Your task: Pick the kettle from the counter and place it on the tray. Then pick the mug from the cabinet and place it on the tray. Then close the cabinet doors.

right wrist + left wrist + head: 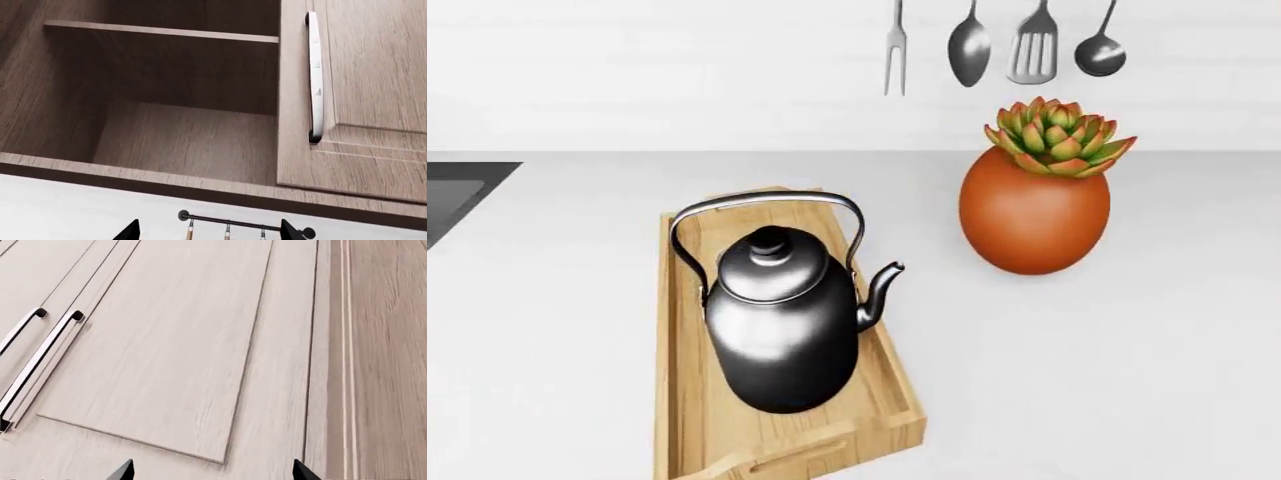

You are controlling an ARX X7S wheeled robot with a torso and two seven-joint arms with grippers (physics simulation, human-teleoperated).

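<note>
Kettle (pixel 777 325) stands on the tray (pixel 681 400) on the counter (pixel 1121 380); left gripper (pixel 213 471) and right gripper (pixel 210 231) both spread, empty

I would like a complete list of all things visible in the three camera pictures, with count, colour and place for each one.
kettle: one, glossy dark silver-black, standing on the tray
tray: one, light wood, on the counter
counter: one, white
plant pot: one, orange, holding a green-red succulent, on the counter beside the tray
hanging utensils: four, silver, on the wall above the counter
upper cabinet: one, brown wood, open, visible shelves bare
cabinet door handle: one, silver
pale cabinet doors: light wood, two silver handles
left gripper fingers: two black tips
right gripper fingers: two black tips
</note>
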